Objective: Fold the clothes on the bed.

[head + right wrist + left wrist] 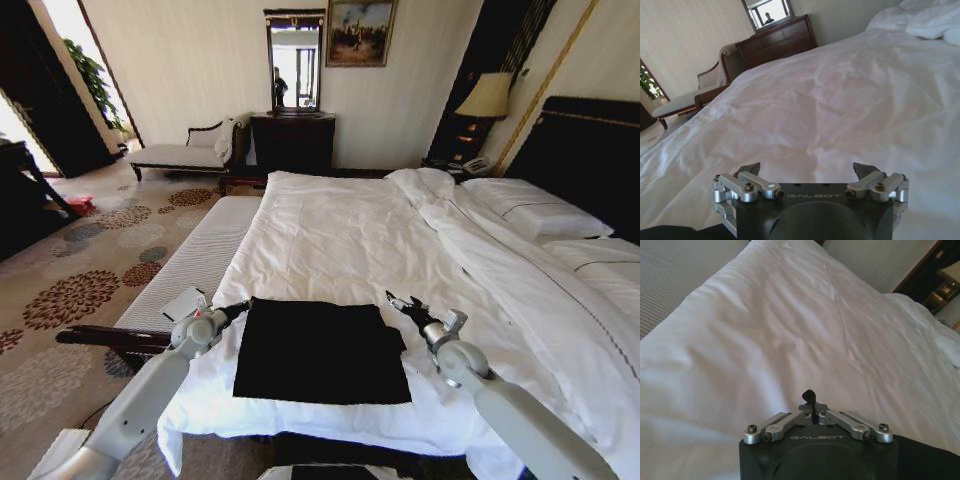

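Note:
The clothes are one black T-shirt (320, 350) lying flat as a neat rectangle near the foot of the bed (330, 230), with no lettering showing. My left gripper (246, 303) sits at the shirt's far left corner, its fingers (810, 396) pressed together with a small pinch of black cloth between them. A dark edge of the shirt (927, 457) shows beside that wrist. My right gripper (398, 302) hovers just off the shirt's far right corner, open, and its spread fingertips (754, 168) have only white sheet (840, 100) beyond them.
A rumpled white duvet (520, 275) and pillows (535, 212) fill the bed's right side. A striped bench (190, 265) runs along the bed's left edge. Farther back stand a pale chaise (185, 153), a dark dresser (292, 140) and a lamp (487, 97).

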Controlling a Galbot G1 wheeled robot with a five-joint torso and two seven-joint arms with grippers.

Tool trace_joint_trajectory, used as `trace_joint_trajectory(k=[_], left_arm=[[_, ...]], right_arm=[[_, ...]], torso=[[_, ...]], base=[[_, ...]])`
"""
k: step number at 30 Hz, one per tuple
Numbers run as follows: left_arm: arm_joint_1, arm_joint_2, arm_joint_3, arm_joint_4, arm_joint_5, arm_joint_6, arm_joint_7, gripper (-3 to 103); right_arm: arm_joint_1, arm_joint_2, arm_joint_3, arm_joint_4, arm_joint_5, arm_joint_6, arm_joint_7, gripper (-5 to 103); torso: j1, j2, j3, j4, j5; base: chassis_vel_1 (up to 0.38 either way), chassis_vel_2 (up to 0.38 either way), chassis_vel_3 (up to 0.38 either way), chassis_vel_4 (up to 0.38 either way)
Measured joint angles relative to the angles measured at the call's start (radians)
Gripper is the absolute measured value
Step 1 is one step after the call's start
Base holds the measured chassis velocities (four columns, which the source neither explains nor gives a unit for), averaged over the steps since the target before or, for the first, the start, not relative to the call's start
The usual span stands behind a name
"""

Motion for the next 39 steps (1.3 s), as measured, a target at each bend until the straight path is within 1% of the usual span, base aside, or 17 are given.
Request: trace_joint_trajectory(k=[3, 6, 10, 18, 20, 21, 23, 24, 25, 26, 27, 30, 32, 35, 36, 39], left_arm=[[0.006, 0.018, -0.006, -0.008, 0.0, -0.003, 0.0, 1], [0.011, 0.024, -0.008, -0.011, 0.0, -0.005, -0.001, 1], [0.024, 0.022, -0.009, -0.023, 0.005, -0.007, -0.005, 1], [0.025, 0.023, -0.004, -0.026, 0.008, -0.009, -0.006, 1], [0.02, 0.025, -0.001, -0.024, 0.009, -0.009, -0.006, 1], [0.018, 0.025, 0.001, -0.022, 0.011, -0.01, -0.006, 1], [0.017, 0.026, 0.002, -0.022, 0.012, -0.01, -0.006, 1], [0.016, 0.026, 0.004, -0.019, 0.017, -0.012, -0.006, 1], [0.016, 0.026, 0.006, -0.017, 0.02, -0.013, -0.006, 1], [0.016, 0.027, 0.007, -0.015, 0.023, -0.014, -0.005, 1], [0.016, 0.027, 0.007, -0.015, 0.023, -0.014, -0.005, 1], [0.016, 0.026, 0.01, -0.013, 0.029, -0.016, -0.005, 1], [0.016, 0.026, 0.01, -0.013, 0.03, -0.018, -0.004, 1], [0.014, 0.027, 0.009, -0.014, 0.03, -0.019, -0.004, 1], [0.014, 0.027, 0.009, -0.014, 0.03, -0.019, -0.004, 1], [0.014, 0.031, 0.006, -0.018, 0.03, -0.022, -0.003, 1]], right_arm=[[0.048, 0.008, -0.048, -0.037, 0.06, -0.055, -0.021, 100], [0.066, 0.014, -0.065, -0.057, 0.072, -0.073, -0.031, 100], [0.111, 0.032, -0.109, -0.136, 0.079, -0.117, -0.061, 100], [0.139, 0.056, -0.123, -0.213, 0.079, -0.138, -0.083, 100], [0.141, 0.057, -0.124, -0.229, 0.084, -0.137, -0.107, 102], [0.141, 0.057, -0.122, -0.232, 0.09, -0.137, -0.127, 100], [0.141, 0.057, -0.121, -0.234, 0.094, -0.136, -0.142, 100], [0.141, 0.057, -0.118, -0.234, 0.101, -0.133, -0.171, 91], [0.14, 0.056, -0.116, -0.234, 0.104, -0.131, -0.196, 91], [0.14, 0.055, -0.116, -0.234, 0.105, -0.127, -0.214, 86], [0.14, 0.055, -0.116, -0.234, 0.105, -0.127, -0.214, 86], [0.14, 0.054, -0.117, -0.235, 0.102, -0.119, -0.249, 70], [0.141, 0.054, -0.118, -0.237, 0.1, -0.118, -0.256, 70], [0.142, 0.048, -0.118, -0.243, 0.09, -0.116, -0.285, 53], [0.142, 0.048, -0.118, -0.243, 0.09, -0.116, -0.285, 53], [0.131, 0.033, -0.11, -0.241, 0.081, -0.123, -0.317, 37]], torso=[[0.0, 0.0, 0.0, 0.0001, 0.0002], [0.0, 0.0, 0.0, 0.0003, 0.0003], [0.0, 0.0, 0.0, 0.0002, 0.0003], [0.0, 0.0, 0.0, 0.0004, 0.0001], [0.0, 0.0, 0.0, 0.0001, 0.0001], [0.0, 0.0, 0.0, -0.0003, 0.0001], [0.0, 0.0, 0.0, -0.0003, 0.0002], [0.0, 0.0, 0.0, -0.0002, 0.0003], [0.0, 0.0, 0.0, 0.0, 0.0004], [0.0, 0.0, 0.0, 0.0, 0.0003], [0.0, 0.0, 0.0, 0.0, 0.0003], [0.0, 0.0, 0.0, 0.0001, 0.0003], [0.0, 0.0, 0.0, 0.0001, 0.0003], [0.0, 0.0, 0.0, 0.0001, 0.0003], [0.0, 0.0, 0.0, 0.0001, 0.0003], [0.0, 0.0, 0.0, 0.0001, 0.0003]], base=[[0.0, 0.0, 0.0, 0.0], [0.0, 0.0, 0.0, 0.0], [0.0, 0.0, 0.0, 0.0], [0.0, 0.0, 0.0, 0.0], [0.0, 0.0, 0.0, 0.0], [0.0, 0.0, 0.0, 0.0], [0.0, 0.0, 0.0, 0.0], [0.0, 0.0, 0.0, 0.0], [0.0, 0.0, 0.0, 0.0], [0.0, 0.0, 0.0, 0.0], [0.0, 0.0, 0.0, 0.0], [0.0, 0.0, 0.0, 0.0], [0.0, 0.0, 0.0, 0.0], [0.0, 0.0, 0.0, 0.0], [0.0, 0.0, 0.0, 0.0], [0.0, 0.0, 0.0, 0.0]])
